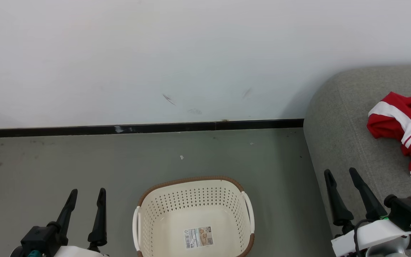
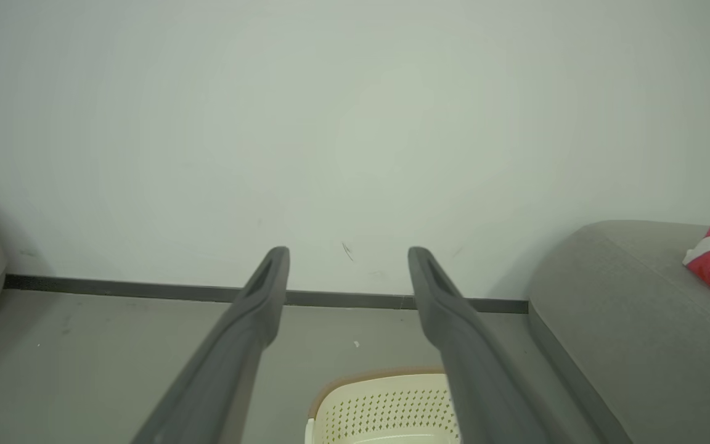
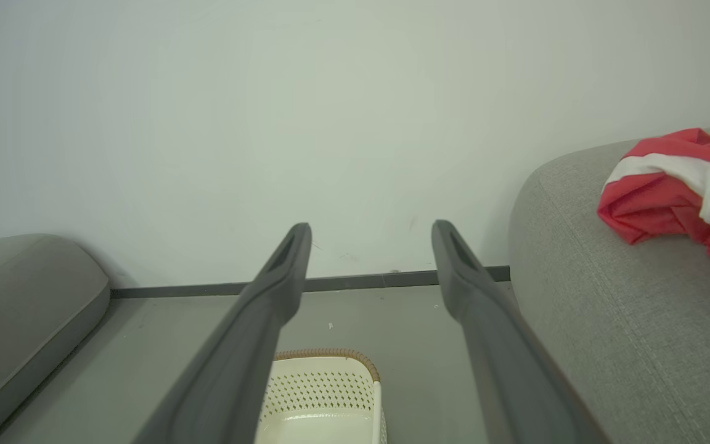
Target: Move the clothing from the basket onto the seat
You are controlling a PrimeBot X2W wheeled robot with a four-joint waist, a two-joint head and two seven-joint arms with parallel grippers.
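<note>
I read the left gripper with fingers apart above grey floor. The basket stands on that floor, below the white wall. The right gripper, fingers apart, hangs at the seat, where the clothing lies.

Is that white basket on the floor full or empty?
Empty, as far as it shows: the basket has a bare bottom with a label; the red clothing lies on the grey sofa.

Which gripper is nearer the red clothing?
The right gripper, open at the edge of the sofa where the clothing lies. The left gripper, also open, is over the floor, to the left of the basket.
</note>
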